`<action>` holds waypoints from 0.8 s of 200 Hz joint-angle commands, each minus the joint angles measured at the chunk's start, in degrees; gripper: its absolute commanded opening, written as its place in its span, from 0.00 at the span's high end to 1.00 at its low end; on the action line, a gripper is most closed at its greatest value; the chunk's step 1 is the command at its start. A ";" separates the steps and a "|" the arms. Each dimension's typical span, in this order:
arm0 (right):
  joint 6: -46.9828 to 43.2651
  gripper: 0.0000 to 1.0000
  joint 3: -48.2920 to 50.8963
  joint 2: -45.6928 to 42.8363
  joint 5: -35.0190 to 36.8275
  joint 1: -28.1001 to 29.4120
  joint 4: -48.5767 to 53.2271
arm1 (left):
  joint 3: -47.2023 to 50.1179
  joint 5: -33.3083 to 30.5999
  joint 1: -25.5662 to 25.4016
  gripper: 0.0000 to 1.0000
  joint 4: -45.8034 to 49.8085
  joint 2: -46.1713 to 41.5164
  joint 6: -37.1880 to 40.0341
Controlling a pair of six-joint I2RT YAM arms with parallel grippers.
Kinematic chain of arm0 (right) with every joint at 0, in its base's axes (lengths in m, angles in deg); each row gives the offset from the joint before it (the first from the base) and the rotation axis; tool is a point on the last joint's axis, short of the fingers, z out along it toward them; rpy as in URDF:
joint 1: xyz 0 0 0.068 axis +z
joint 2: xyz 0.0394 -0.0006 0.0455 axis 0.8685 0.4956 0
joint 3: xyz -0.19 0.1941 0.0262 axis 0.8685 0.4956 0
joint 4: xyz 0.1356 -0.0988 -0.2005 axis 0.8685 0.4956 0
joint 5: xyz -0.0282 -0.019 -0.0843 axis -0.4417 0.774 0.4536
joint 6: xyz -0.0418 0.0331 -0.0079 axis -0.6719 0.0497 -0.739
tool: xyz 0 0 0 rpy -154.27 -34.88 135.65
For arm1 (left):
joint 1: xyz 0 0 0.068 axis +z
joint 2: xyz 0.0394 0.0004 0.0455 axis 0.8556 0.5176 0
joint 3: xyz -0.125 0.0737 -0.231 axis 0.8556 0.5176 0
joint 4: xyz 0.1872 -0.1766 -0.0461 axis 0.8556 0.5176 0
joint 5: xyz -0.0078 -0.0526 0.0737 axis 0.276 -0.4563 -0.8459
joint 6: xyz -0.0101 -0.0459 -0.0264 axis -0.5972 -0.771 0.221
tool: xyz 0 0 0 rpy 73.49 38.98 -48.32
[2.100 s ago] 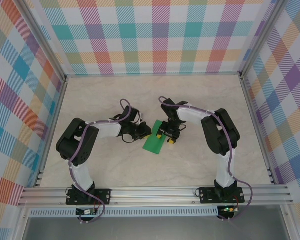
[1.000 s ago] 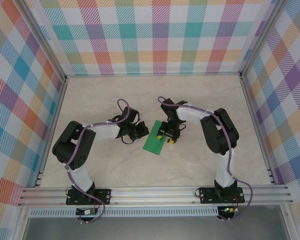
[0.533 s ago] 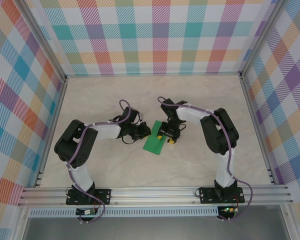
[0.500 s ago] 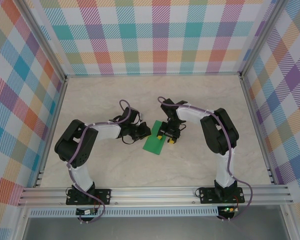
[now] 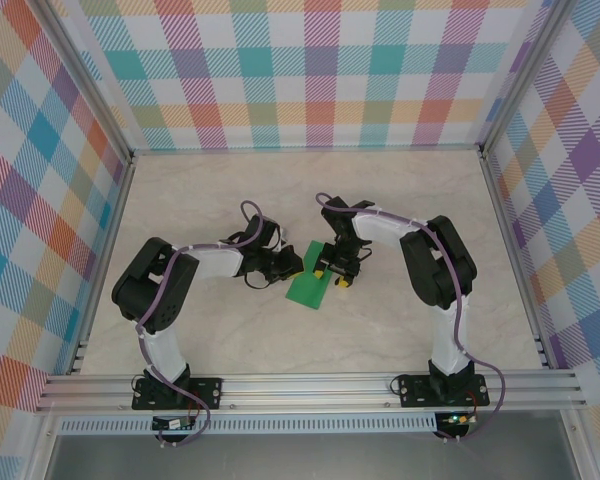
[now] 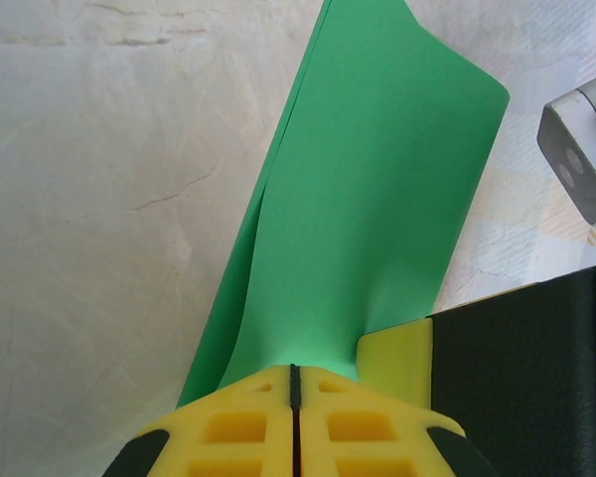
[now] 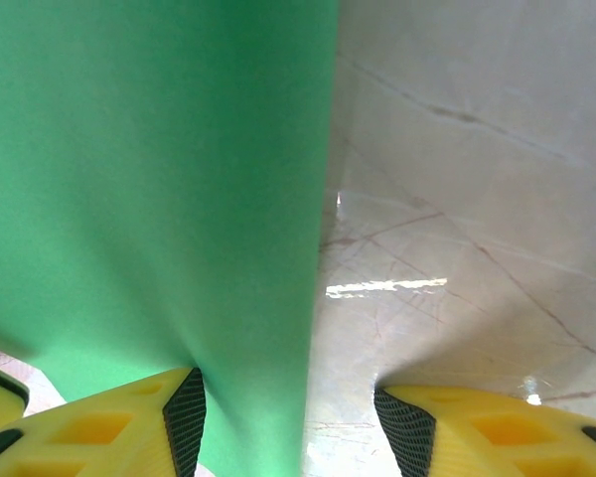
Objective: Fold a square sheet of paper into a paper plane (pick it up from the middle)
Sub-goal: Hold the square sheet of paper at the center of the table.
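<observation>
Pinching the doubled green paper (matte) is the left end effector; the right end effector gapes.

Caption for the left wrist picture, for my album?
Left gripper pinches a thin bright green paper sheet over the pale marbled table.

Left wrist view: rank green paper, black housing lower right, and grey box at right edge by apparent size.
1. green paper
2. black housing, cropped by the frame
3. grey box, also cropped, clearly smallest

The square sheet of paper is matt and smooth, the table glossy.
</observation>
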 commanded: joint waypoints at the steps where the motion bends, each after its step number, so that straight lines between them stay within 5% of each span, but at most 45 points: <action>1: 0.24 0.44 6.58 12.71 5.14 1.44 -3.75 | -0.93 1.07 -1.25 0.93 -0.40 0.45 0.43; 160: 0.37 0.44 6.80 13.43 5.44 1.44 -3.48 | -2.51 1.28 -2.16 0.93 2.90 3.75 2.38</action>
